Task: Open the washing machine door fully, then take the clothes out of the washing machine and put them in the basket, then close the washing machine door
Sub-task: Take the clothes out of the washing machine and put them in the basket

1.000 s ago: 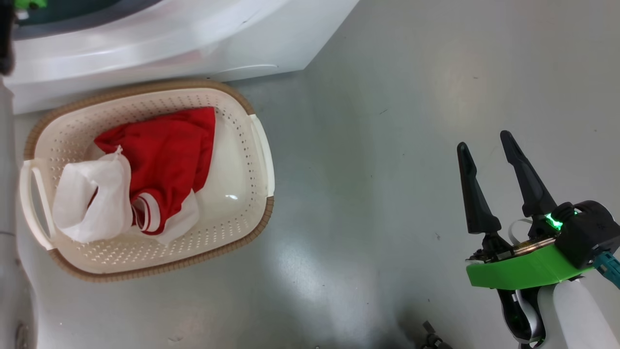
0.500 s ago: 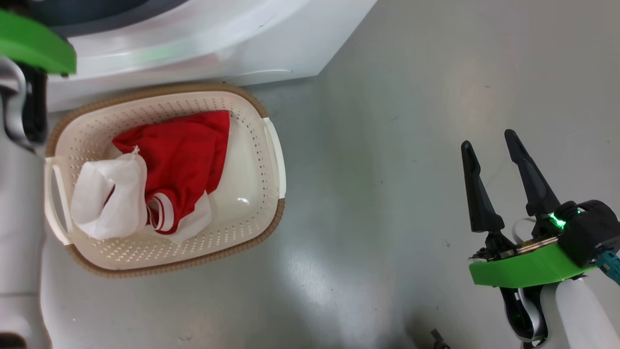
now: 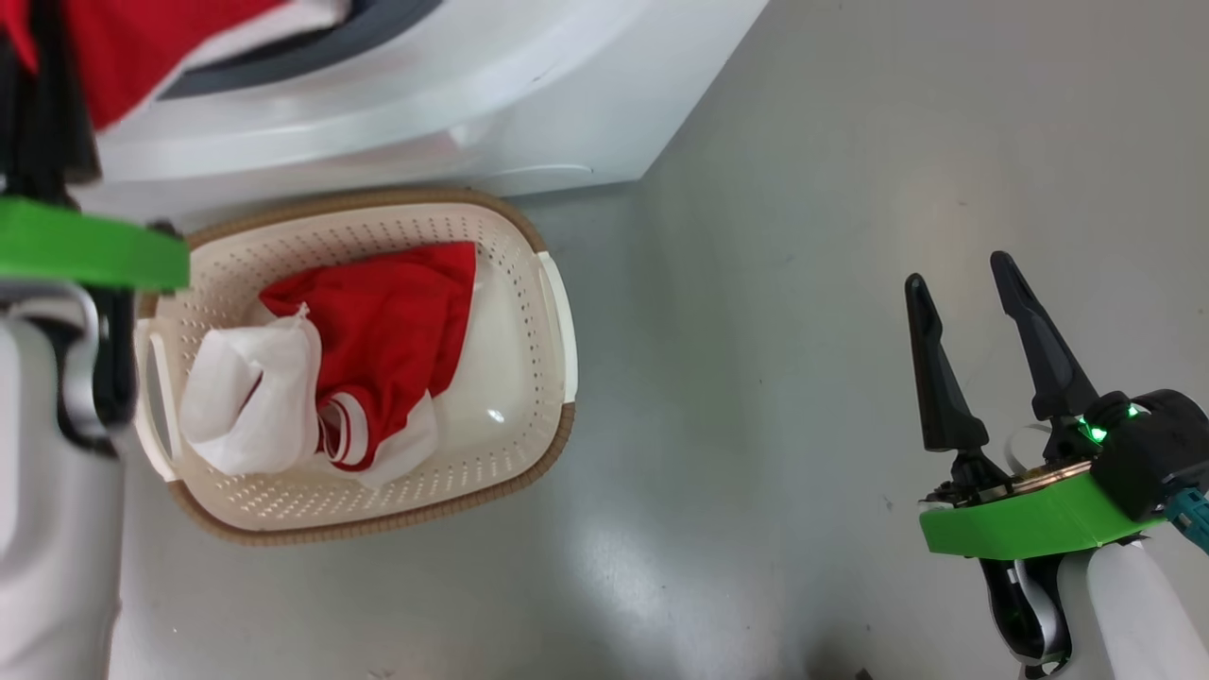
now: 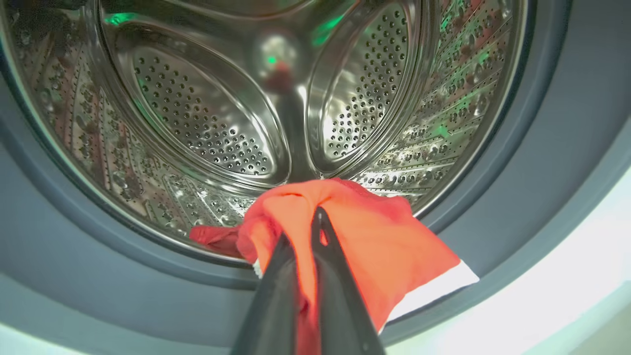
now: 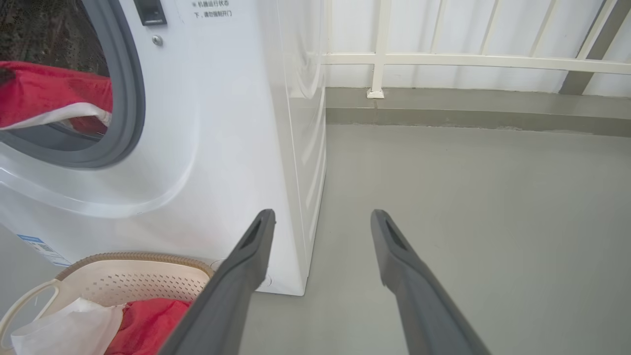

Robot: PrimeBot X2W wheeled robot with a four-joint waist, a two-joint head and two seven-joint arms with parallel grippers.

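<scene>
My left gripper [image 4: 315, 217] is shut on a red garment with white trim [image 4: 389, 246], held at the mouth of the washing machine over its grey rubber ring [image 4: 542, 177], with the steel drum [image 4: 207, 123] behind. In the head view this garment [image 3: 142, 47] hangs at the top left, in front of the washing machine [image 3: 425, 113]. Below stands the basket [image 3: 529, 453] with red and white clothes [image 3: 397, 331] in it. My right gripper [image 3: 956, 269] stands open over bare floor, far right of the basket. The washing machine door is out of view.
The right wrist view has the machine's white side [image 5: 296, 148], the basket [image 5: 148, 281] at its foot and my open right gripper [image 5: 323, 213]. A white railing [image 5: 468, 59] runs along the far wall. Grey floor [image 3: 756, 378] spreads to the machine's right.
The head camera has turned, shifting the picture to the right. My left arm has drawn back out of the machine, bringing the red garment into the top left. The right gripper has kept still.
</scene>
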